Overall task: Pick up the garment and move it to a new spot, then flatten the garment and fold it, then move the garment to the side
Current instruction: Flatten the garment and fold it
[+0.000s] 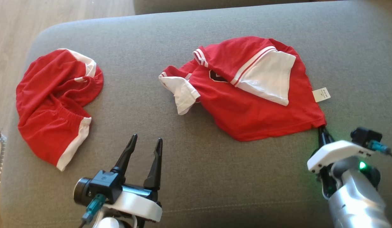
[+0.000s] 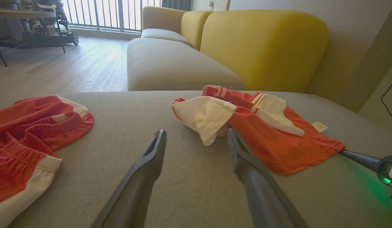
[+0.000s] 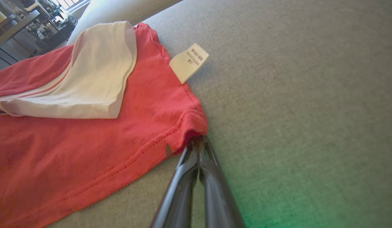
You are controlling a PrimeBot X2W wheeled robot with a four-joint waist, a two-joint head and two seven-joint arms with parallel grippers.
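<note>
The garment (image 1: 256, 107) is a red shirt with white sleeves, lying crumpled on the right half of a grey sofa cushion (image 1: 196, 177). My right gripper (image 1: 322, 128) is shut on its near right hem corner. In the right wrist view the garment (image 3: 88, 148) has that corner pinched between the closed fingers of my right gripper (image 3: 198, 139). My left gripper (image 1: 146, 139) stands open over bare cushion, left of the shirt and holding nothing. In the left wrist view the left gripper (image 2: 196, 131) points at the white sleeve of the garment (image 2: 278, 142).
A second red piece, shorts (image 1: 53, 104) with white trim, lies at the cushion's left end. A white label (image 1: 321, 94) sticks out of the shirt's right side. Wooden floor (image 1: 56, 12) lies beyond the left edge. A yellow sofa back (image 2: 262, 41) rises behind.
</note>
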